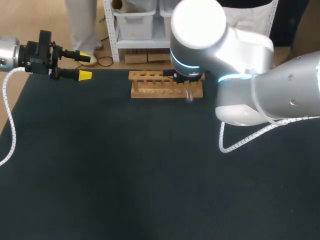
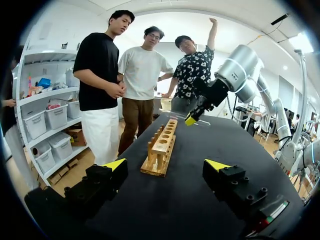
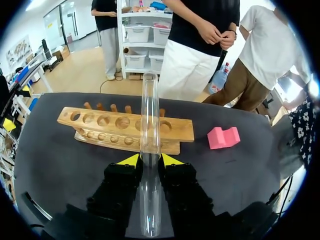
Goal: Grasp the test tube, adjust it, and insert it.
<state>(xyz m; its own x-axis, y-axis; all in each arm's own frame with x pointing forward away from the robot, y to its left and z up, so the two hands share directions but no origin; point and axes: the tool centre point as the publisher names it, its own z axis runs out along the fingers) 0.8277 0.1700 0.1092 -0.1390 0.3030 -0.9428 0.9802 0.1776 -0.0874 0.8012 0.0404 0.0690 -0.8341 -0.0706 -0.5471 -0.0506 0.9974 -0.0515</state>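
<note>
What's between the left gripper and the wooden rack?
Nothing: only bare black table, as the left wrist view shows, from the left gripper to the rack.

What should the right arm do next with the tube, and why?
Probably rotate the right end effector to tip the test tube upright: it's clamped lying roughly level by the wooden rack, whose holes face up.

Legible markings: none recorded. No lettering, number, label or sign can be read on the test tube (image 3: 149, 130), the wooden rack (image 3: 178, 131), the pink block (image 3: 223, 137) or the dark counter (image 1: 150, 175)
</note>
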